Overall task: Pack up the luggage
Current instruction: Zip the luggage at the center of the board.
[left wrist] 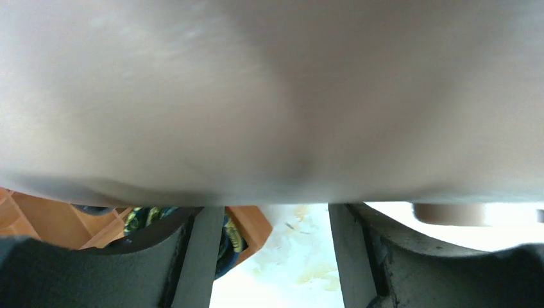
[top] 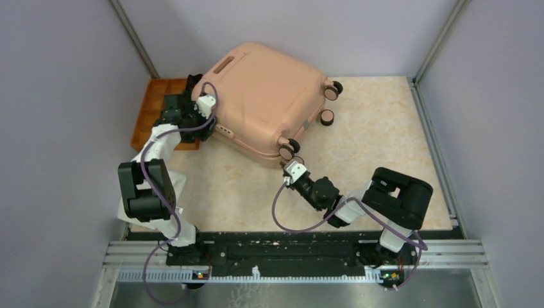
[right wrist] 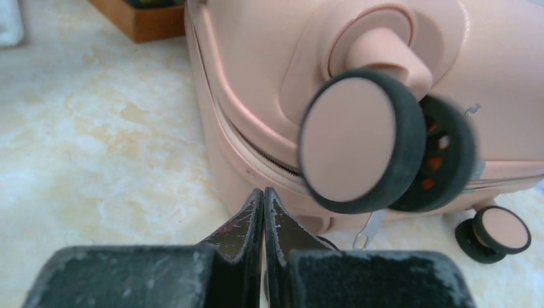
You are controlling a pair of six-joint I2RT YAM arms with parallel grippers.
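- your right hand point(right wrist: 263, 192) is closed and empty, its fingers pressed together, low over the table point(top: 385, 141) just before the near corner wheel point(right wrist: 359, 138) of the luggage point(top: 266, 96).
- your left hand point(left wrist: 276, 215) stands open, fingers apart, at the luggage's left edge with the shell close above them.
- the luggage lies shut on the table, far centre, wheels to the right.
- an orange tray point(top: 154, 106) sits just beside its left edge.
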